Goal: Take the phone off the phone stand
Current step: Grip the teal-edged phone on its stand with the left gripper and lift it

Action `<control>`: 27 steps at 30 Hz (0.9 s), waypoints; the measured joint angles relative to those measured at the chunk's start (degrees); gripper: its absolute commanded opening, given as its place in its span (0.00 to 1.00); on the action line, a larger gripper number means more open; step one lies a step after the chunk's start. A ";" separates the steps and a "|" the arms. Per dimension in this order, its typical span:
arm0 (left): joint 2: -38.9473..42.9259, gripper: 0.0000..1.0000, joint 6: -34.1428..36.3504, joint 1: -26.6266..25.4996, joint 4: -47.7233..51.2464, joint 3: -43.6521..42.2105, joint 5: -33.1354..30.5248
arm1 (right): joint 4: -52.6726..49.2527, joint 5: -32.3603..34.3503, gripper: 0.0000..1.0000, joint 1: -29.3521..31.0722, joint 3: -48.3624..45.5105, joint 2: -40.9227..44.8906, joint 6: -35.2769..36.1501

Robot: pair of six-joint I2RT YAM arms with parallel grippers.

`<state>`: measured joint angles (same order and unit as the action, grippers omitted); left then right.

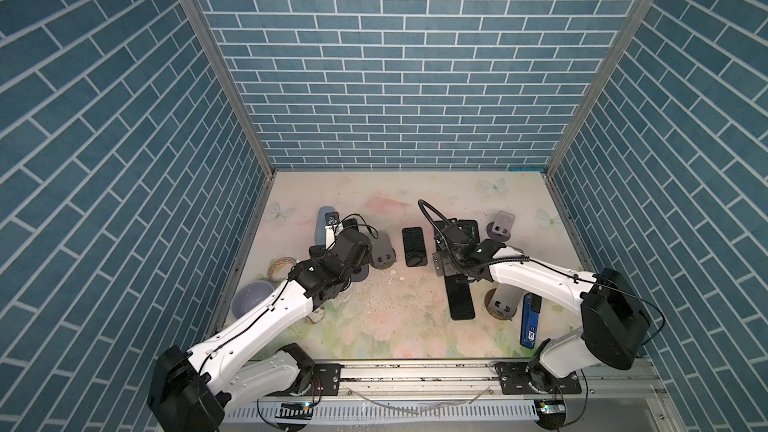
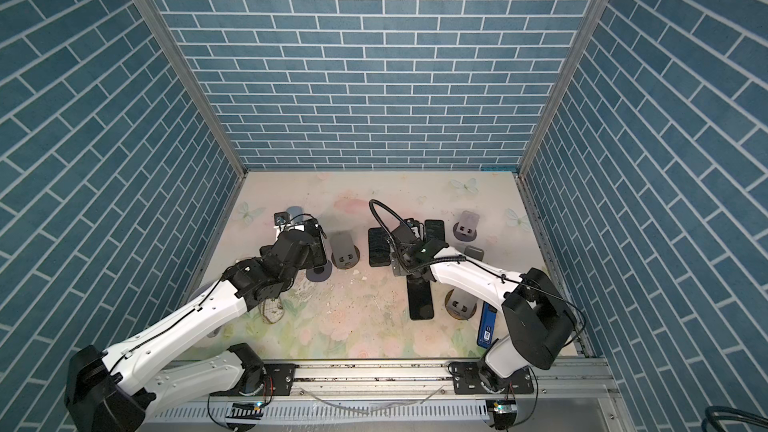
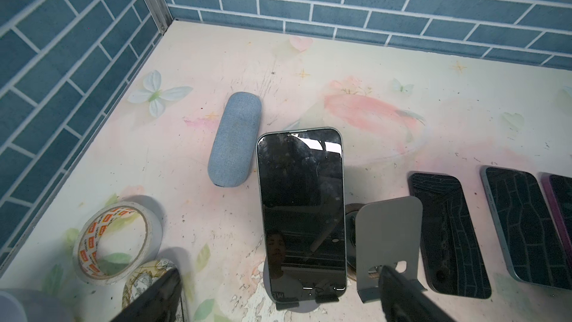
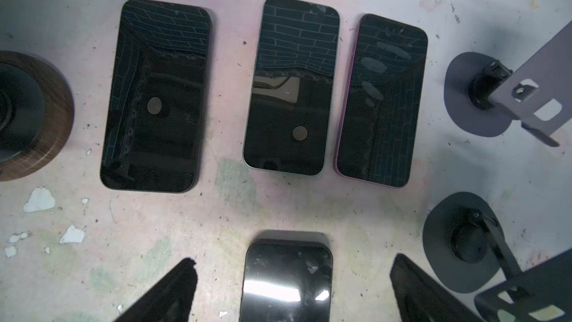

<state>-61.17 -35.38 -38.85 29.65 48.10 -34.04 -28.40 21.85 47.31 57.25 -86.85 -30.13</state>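
A dark phone (image 3: 301,212) leans upright on a phone stand (image 3: 291,304), whose two front lips hold its lower edge. My left gripper (image 3: 278,271) is open, with one finger on each side of that phone and not touching it. In a top view the phone (image 2: 316,247) shows beside the left wrist, above the stand's grey round base (image 2: 319,275). My right gripper (image 4: 293,260) is open above another phone (image 4: 286,280), which lies flat on the table with clear gaps to both fingers.
Three more phones (image 4: 156,97) (image 4: 291,88) (image 4: 382,100) lie flat in a row. Empty grey stands (image 1: 382,252) (image 1: 503,226) (image 1: 505,301) stand about. A grey-blue case (image 3: 235,144), tape rolls (image 3: 114,243), a lavender bowl (image 1: 251,297) and a blue object (image 1: 530,322) lie near the edges.
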 measured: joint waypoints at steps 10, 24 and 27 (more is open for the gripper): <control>-6.62 1.00 1.46 0.35 5.22 7.06 -3.23 | 1.88 0.42 0.99 -1.27 -0.13 1.79 0.63; -14.27 1.00 1.49 6.34 3.08 8.57 5.60 | 4.57 -0.07 0.98 -5.14 -5.42 4.57 1.73; -15.58 1.00 1.51 7.56 1.95 9.25 7.61 | 4.96 -0.61 0.99 -5.77 -5.77 4.57 1.70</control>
<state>-76.75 -33.87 -31.29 31.59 57.34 -26.44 -23.44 21.23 41.54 51.48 -82.28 -28.42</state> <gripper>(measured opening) 0.996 0.985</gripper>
